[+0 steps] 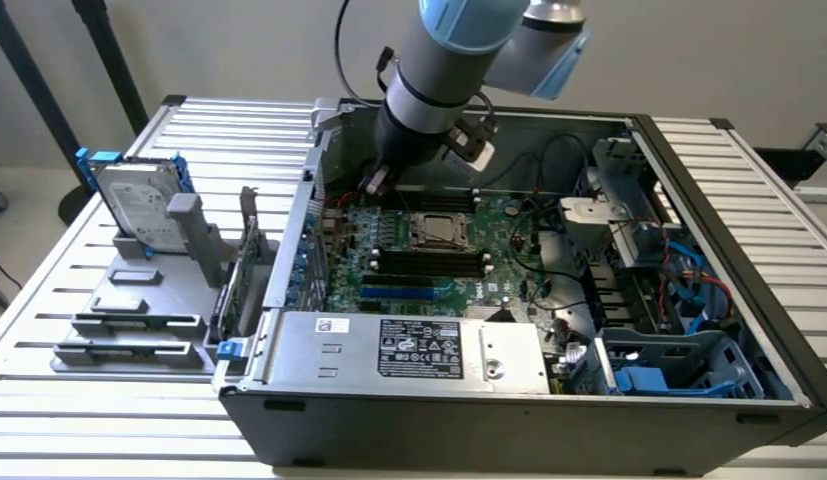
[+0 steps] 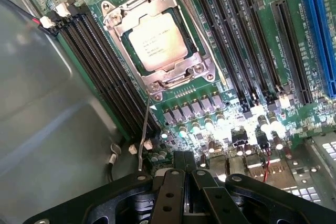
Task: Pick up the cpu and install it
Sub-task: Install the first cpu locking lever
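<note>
The cpu (image 2: 157, 40), a small square chip with a silvery top, lies flat in the motherboard socket, framed by the socket's metal bracket (image 2: 202, 69). From the exterior view the cpu (image 1: 440, 230) sits mid-board inside the open computer case. My gripper (image 2: 185, 157) is shut with nothing between its fingers. It hovers above the board edge, a short way off the socket's corner, beside a thin metal socket lever (image 2: 144, 129). The arm reaches down into the back of the case, where the gripper (image 1: 381, 183) ends just behind the socket.
Long black memory slots (image 2: 105, 61) flank the socket on both sides, with one blue slot (image 2: 320, 35) further off. The case's metal wall (image 2: 47, 119) is close by. A power supply (image 1: 413, 350) fills the case front. A hard drive (image 1: 133, 205) with blue brackets stands on a grey rack at the exterior view's left.
</note>
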`<move>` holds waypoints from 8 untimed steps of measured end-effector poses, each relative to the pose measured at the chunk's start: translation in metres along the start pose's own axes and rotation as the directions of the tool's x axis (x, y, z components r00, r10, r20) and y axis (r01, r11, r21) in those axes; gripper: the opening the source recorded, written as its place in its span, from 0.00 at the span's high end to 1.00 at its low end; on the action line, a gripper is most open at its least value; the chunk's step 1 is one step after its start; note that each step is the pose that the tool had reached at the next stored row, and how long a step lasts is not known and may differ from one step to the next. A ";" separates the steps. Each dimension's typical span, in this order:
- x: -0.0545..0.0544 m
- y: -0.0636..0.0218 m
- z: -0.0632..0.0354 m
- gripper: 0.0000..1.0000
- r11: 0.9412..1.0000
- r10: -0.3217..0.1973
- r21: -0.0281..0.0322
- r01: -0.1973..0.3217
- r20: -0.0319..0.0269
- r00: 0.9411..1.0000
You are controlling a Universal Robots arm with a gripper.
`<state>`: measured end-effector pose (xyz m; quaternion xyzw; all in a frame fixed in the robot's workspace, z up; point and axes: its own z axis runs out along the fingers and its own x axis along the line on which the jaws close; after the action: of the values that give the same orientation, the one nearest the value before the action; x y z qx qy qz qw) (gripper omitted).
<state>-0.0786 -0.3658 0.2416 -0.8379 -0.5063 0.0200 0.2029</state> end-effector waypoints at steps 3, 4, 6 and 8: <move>-0.003 -0.0055 0.0017 0.89 1.000 0.009 -0.002 -0.009 -0.003 1.000; -0.004 -0.0075 0.0022 0.89 1.000 0.012 -0.002 -0.012 -0.005 1.000; -0.006 -0.0100 0.0029 0.89 1.000 0.020 -0.004 -0.020 -0.008 1.000; -0.006 -0.0109 0.0031 0.89 0.999 0.036 -0.007 -0.036 -0.014 0.999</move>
<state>-0.0915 -0.3657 0.2416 -0.8478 -0.4896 0.0160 0.2032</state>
